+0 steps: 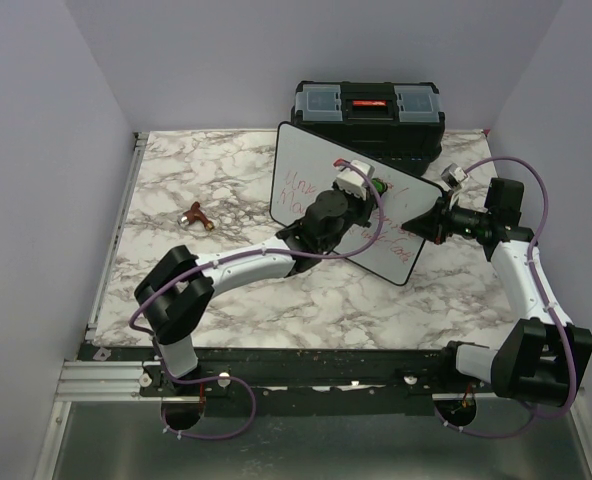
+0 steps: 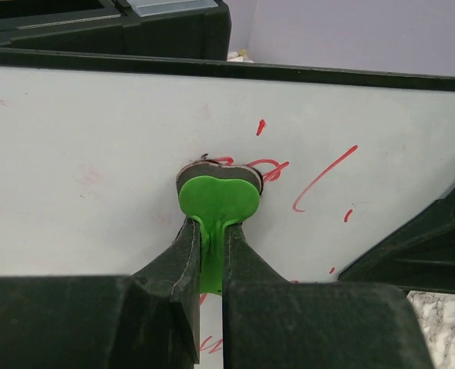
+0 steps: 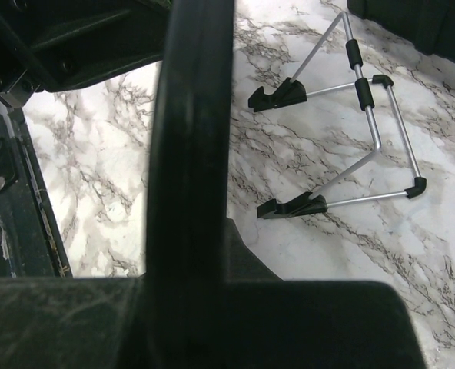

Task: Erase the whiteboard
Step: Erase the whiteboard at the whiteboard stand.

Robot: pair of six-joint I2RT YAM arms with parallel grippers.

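Pinching a green eraser [image 2: 218,201], our left gripper [image 2: 210,250] holds it against the whiteboard [image 2: 89,161], which stands just beyond those jaws; our right gripper [image 1: 432,222] is clamped on the board's frame, its edge between the jaws.

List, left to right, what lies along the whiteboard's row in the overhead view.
From the left: small red object → whiteboard → right gripper, at the board's right edge. The toolbox and the left gripper, holding a green eraser, overlap the board, so they are left out.
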